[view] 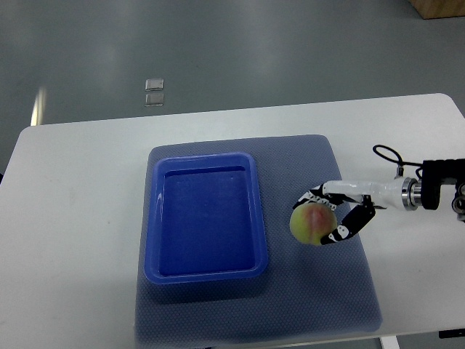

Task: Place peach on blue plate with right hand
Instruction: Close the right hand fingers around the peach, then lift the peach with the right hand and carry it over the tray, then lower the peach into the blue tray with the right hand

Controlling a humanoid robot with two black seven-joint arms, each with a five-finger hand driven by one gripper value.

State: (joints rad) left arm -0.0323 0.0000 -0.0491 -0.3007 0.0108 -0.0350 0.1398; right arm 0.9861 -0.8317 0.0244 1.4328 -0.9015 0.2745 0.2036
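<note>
One hand is at work — the right hand [336,212], whose arm comes in from the right edge of the top view and lies roughly level across the table [73,218], pointing left. Its white and black fingers [349,224] are curled around the peach [311,224], one set arching over the far side of the fruit and another wrapping the near side, so the peach is gripped between them at the fingertips. The wrist, a silver and black cylinder with a looped black cable above it, sits well back toward the right edge.

The peach is yellow-green with a pink-red blush on top. It is over the grey-blue mat [341,305], just beside the right wall of the blue plate [207,273] but apart from it — a narrow strip of mat shows between the two. Whether the fruit rests on the mat or is raised slightly above it cannot be told from this steep angle.

The blue plate is really a deep rectangular tray with rounded corners, lying on the left half of the mat, its long side running away from the robot. The mat itself covers the middle of the white table. Beyond the far edge of the table, on the grey floor [290,51], lie two small pale squares [154,92].
</note>
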